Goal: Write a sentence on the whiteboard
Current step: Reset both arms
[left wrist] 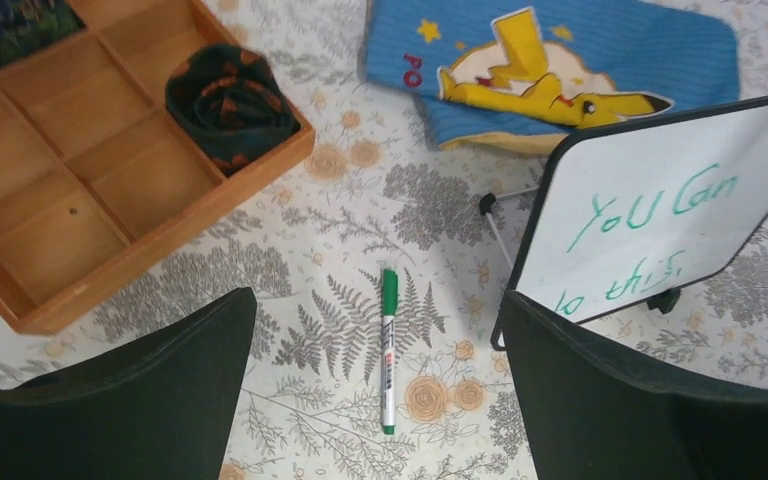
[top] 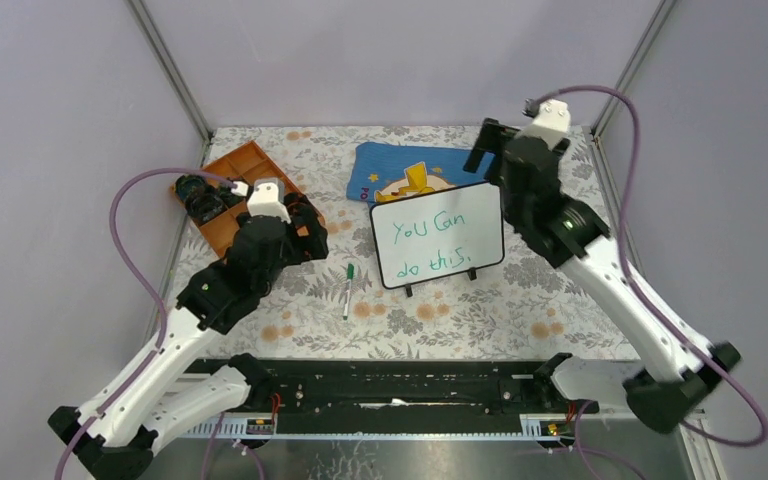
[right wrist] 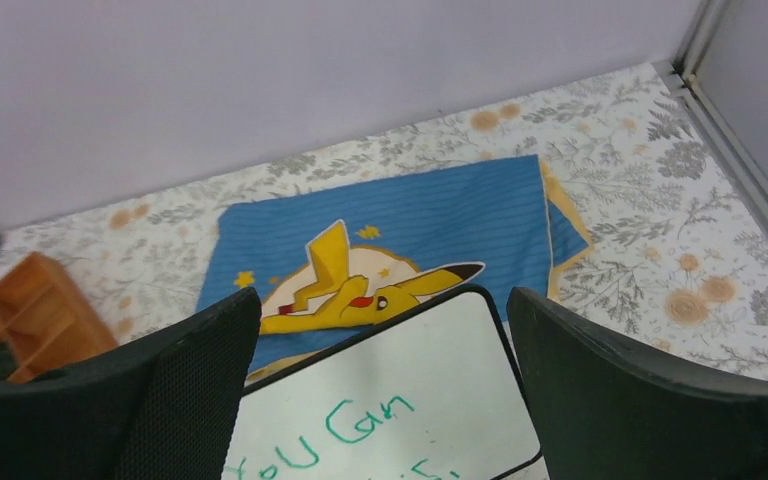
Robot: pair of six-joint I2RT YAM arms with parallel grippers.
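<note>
Hovering with the left gripper wide open and empty over the marker, lying 12-to-6 between the jaws; whiteboard upright at 2 o'clock, sentence written, right gripper equally wide above its top edge.

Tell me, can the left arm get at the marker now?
Probably yes. The marker lies uncovered right under the open left gripper; the whiteboard stands apart, to the marker's right.
</note>
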